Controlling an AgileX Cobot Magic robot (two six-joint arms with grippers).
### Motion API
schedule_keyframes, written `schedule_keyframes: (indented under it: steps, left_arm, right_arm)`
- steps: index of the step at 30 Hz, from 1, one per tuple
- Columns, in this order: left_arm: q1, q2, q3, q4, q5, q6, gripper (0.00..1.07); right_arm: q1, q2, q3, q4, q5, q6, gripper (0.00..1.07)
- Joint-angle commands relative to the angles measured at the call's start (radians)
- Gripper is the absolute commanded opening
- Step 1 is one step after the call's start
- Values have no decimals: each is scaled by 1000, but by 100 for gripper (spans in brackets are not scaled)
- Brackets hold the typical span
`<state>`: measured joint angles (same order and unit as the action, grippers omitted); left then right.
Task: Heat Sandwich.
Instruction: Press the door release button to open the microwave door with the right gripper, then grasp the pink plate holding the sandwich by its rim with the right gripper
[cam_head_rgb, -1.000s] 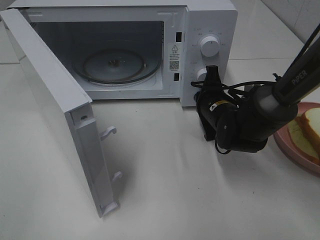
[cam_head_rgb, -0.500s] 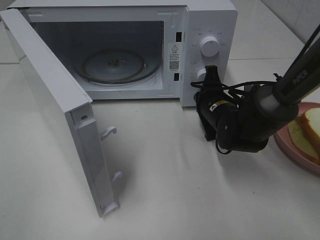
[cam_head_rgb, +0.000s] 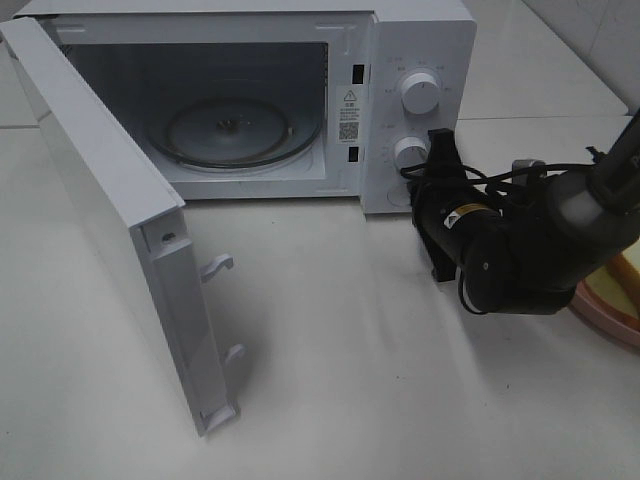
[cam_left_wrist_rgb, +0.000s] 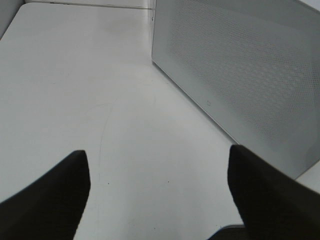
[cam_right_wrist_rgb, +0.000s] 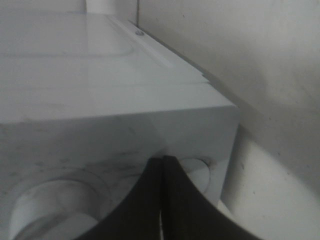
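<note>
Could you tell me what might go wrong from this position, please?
1. The shut right gripper sits beside the lower knob on the microwave; a nudge could turn it.
2. The right arm covers much of the pink plate and sandwich in the high view; a low swing might knock them.

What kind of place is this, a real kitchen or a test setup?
Probably a kitchen-style robot test bench: a white microwave, door open, stands on a plain white counter, a pink plate holds a sandwich, and a black robot arm hangs beside it.
</note>
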<state>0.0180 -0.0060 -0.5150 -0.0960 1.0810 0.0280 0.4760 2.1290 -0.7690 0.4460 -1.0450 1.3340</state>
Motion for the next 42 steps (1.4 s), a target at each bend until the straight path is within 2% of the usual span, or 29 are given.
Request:
schedule_keyframes:
  steps: [1,13,26,38,42]
  left_arm:
    - [1,-4,1,-3,-13,-5,73]
    - [1,-4,1,-3,-13,-5,73]
    - [1,-4,1,-3,-13,-5,73]
    - [1,-4,1,-3,-13,-5,73]
    - [1,-4,1,-3,-13,-5,73]
  right_arm:
    - [-7,-29,23,-16,-39,2,1]
    - [-7,-108,126,-72,-50,3,1]
    - [-7,-265,338,-94,-67,-14,1]
    - [-7,-421,483,-100,-71,-120,1]
    - [-7,-472,524,-150,-71,-158,1]
